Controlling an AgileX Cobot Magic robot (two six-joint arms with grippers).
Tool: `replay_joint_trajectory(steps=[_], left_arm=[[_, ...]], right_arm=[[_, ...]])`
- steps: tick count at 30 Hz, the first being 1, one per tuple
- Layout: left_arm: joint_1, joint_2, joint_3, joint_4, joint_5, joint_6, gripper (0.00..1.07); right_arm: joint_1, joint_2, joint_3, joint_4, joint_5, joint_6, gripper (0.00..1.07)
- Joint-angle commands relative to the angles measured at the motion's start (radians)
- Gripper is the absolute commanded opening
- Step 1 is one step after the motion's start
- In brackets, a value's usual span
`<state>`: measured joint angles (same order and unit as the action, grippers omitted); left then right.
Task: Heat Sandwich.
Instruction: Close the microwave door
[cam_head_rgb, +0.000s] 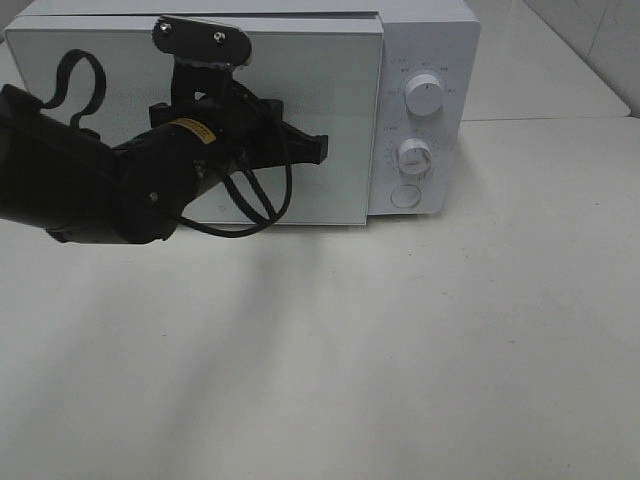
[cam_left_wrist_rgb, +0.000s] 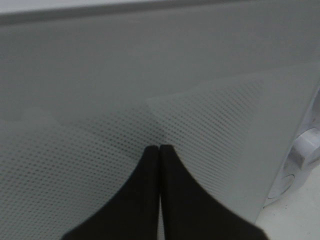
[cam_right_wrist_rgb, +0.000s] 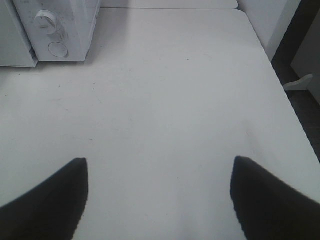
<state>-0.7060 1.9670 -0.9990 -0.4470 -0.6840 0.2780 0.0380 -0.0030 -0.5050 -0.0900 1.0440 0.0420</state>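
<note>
Left end effector (cam_head_rgb: 322, 148): its two fingers are pressing tight together and holding nothing. It is hanging very near the microwave door (cam_head_rgb: 330, 190); I cannot tell if it is touching.
Right end effector (cam_right_wrist_rgb: 160, 161): its fingers are standing wide apart, holding nothing, and hanging over the bare tabletop (cam_right_wrist_rgb: 165, 90).
Microwave (cam_head_rgb: 425, 40): it is sitting on the tabletop, and its door is looking slightly ajar.
Sandwich: it is not showing in any picture. It may be hiding behind the door, but I cannot tell.
Which way: the left end effector is pointing along the door toward the knobs (cam_head_rgb: 424, 97), which are sitting just past the door's edge.
Nearer arm: the left one is working right at the microwave, and the right one is waiting well apart.
Next step, I think: pushing the door fully shut with the left end effector.
</note>
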Motion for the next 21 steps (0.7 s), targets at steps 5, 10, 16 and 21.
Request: replay_joint_trajectory(steps=[5,10,16,21], left_arm=[[0.012,0.035,-0.089,-0.044,-0.024,0.007,0.00],[0.017,0.066,-0.139,-0.057,0.002,0.014,0.00],[0.017,0.090,-0.203,-0.069,0.008,0.024,0.00],[0.017,0.090,-0.203,-0.070,0.024,0.024,0.00]], right_arm=[[-0.005,-0.028,0.000,0.001,-0.010,-0.003,0.75],[-0.005,-0.028,0.000,0.001,-0.010,-0.003,0.75],[-0.005,-0.028,0.000,0.001,-0.010,-0.003,0.75],[-0.005,-0.028,0.000,0.001,-0.010,-0.003,0.75]])
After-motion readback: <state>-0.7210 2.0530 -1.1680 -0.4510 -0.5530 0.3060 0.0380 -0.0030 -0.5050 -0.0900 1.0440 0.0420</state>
